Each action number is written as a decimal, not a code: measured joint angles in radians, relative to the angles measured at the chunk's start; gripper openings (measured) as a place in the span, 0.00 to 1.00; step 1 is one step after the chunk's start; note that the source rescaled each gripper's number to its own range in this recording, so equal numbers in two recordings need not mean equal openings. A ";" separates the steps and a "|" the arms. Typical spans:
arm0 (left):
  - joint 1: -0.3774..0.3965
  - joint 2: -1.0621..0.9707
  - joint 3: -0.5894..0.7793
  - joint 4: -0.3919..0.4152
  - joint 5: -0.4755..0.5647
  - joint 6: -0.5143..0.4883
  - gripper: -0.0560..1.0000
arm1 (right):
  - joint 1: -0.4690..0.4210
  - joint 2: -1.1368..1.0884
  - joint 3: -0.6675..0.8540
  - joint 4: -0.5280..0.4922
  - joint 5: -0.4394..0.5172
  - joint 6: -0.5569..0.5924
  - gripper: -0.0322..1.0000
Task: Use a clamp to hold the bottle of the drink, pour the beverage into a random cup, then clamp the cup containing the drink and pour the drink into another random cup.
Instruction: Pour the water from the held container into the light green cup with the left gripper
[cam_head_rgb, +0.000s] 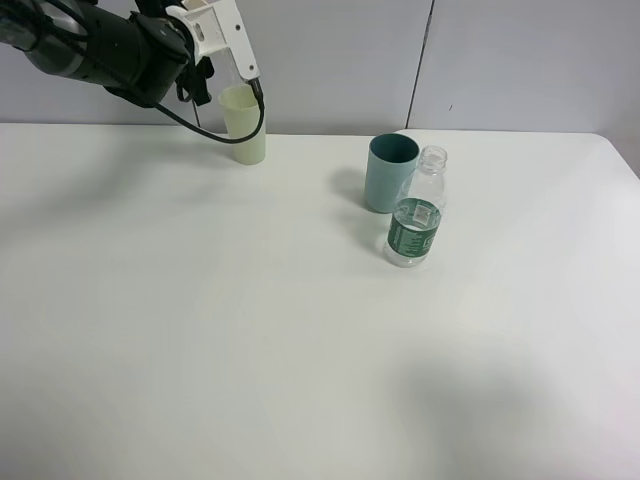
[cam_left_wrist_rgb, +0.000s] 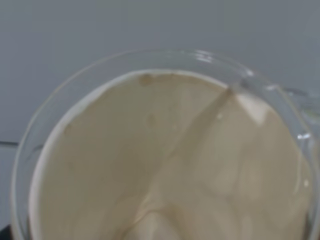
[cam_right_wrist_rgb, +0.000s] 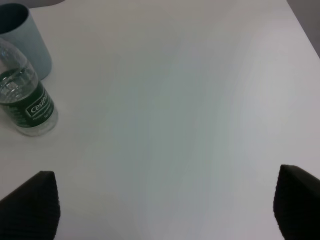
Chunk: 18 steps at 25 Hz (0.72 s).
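The left gripper (cam_head_rgb: 240, 95) is clenched on a clear-rimmed cup above the pale yellow cup (cam_head_rgb: 244, 125), well left of the teal cup (cam_head_rgb: 390, 172). The right gripper's fingers (cam_right_wrist_rgb: 30, 205) are spread, holding nothing. The uncapped bottle (cam_head_rgb: 417, 222) stands just beside the teal cup.

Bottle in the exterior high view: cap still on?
No, the bottle stands upright beside the teal cup with its clear neck open and no cap on top.
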 joint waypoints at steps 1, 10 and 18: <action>0.000 0.000 0.000 0.001 0.000 0.000 0.10 | 0.000 0.000 0.000 0.000 0.000 0.000 0.67; 0.000 0.000 0.000 0.061 -0.002 0.000 0.10 | 0.000 0.000 0.000 0.000 0.000 0.000 0.67; 0.000 0.020 -0.002 0.114 -0.070 0.000 0.10 | 0.000 0.000 0.000 0.000 0.000 0.000 0.67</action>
